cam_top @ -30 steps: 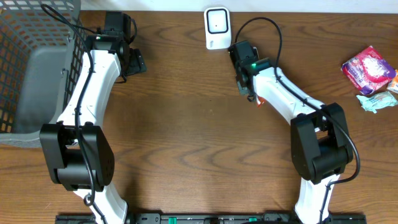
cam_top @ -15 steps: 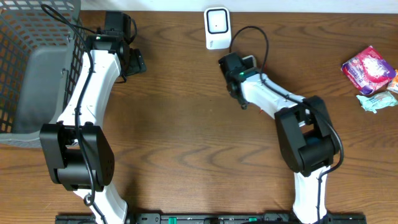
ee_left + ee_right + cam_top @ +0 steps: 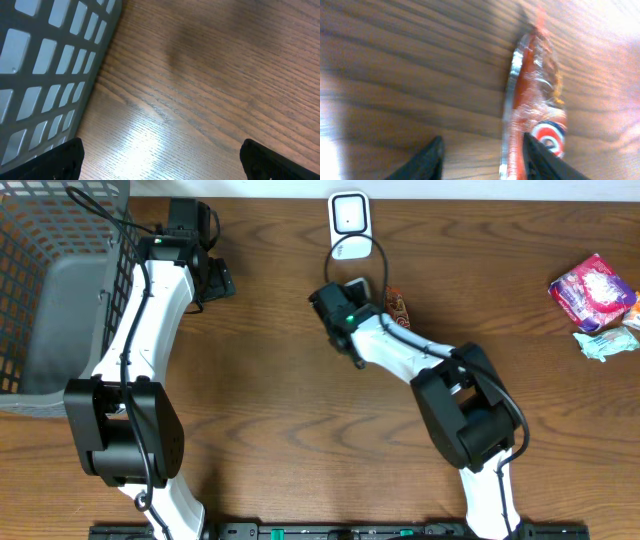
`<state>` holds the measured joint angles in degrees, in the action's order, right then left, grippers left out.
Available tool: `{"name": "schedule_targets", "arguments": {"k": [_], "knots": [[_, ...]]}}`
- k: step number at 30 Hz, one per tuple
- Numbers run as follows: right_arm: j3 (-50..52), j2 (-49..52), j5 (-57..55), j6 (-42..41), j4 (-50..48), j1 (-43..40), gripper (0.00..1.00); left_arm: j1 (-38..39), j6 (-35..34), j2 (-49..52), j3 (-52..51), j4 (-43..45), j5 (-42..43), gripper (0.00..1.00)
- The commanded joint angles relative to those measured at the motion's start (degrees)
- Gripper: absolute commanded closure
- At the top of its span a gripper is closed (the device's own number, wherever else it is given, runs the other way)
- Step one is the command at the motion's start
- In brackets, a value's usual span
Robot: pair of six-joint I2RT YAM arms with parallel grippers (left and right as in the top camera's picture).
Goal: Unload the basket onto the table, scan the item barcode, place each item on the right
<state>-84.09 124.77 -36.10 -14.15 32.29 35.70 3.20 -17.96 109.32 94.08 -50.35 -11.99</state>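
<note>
While the right gripper (image 3: 482, 156) hangs low over the wooden table (image 3: 300, 410), its two dark fingers (image 3: 427, 161) stand partly apart, with bare wood and the edge of a snack packet between them, so it has hold of nothing. In the right wrist view, the snack packet (image 3: 535, 100) lies on the table at about 1 o'clock from that gap. It is a shiny orange-red wrapper with a round red, white and blue mark. Its near end goes behind the finger on that side, and the blurry picture does not show whether the two touch. From above, the packet lies just beside the right arm's wrist, at about 3 o'clock from it. The white scanner (image 3: 349, 220) stands at the far edge of the table, at about 11 o'clock from the packet and a little apart from it. The left gripper (image 3: 162, 160) is spread as wide as it goes and holds nothing, with only its two black tips showing in the bottom corners of the left wrist view. It hovers over bare wood right next to the grey basket (image 3: 60, 240), which sits at the 9 o'clock side of the table. Well away at the 3 o'clock side lie a pink packet (image 3: 592, 288) and, close below it, a pale blue-green packet (image 3: 605, 340).
</note>
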Motion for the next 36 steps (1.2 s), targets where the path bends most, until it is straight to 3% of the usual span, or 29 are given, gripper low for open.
{"name": "schedule_targets", "arguments": {"k": [1, 10, 15, 26, 30, 32, 36], "knots": [[-3.3, 0.8, 5.0, -1.7, 0.7, 2.1, 0.5, 0.0, 0.1, -0.3, -0.3, -0.2, -0.5, 0.01], [-16.3, 0.8, 6.5, -1.7, 11.5, -0.8, 0.49, 0.0, 0.1, -0.3, -0.3, -0.2, -0.5, 0.01], [-17.6, 0.8, 9.8, -1.7, 14.5, -5.9, 0.42, 0.0, 0.1, -0.3, -0.3, -0.2, -0.5, 0.01], [-17.5, 0.8, 45.5, 3.7, 18.0, -22.6, 0.31, 0.0, 0.1, -0.3, -0.3, -0.2, -0.5, 0.01], [-17.4, 0.8, 45.6, 3.7, 19.5, -25.2, 0.31, 0.0, 0.1, -0.3, -0.3, -0.2, -0.5, 0.01], [-17.3, 0.8, 44.3, 3.7, 20.2, -26.2, 0.36, 0.0, 0.1, -0.3, -0.3, -0.2, -0.5, 0.01], [-17.3, 0.9, 43.5, 3.7, 20.4, -26.5, 0.32, 0.0, 0.1, -0.3, -0.3, -0.2, -0.5, 0.01]]}}
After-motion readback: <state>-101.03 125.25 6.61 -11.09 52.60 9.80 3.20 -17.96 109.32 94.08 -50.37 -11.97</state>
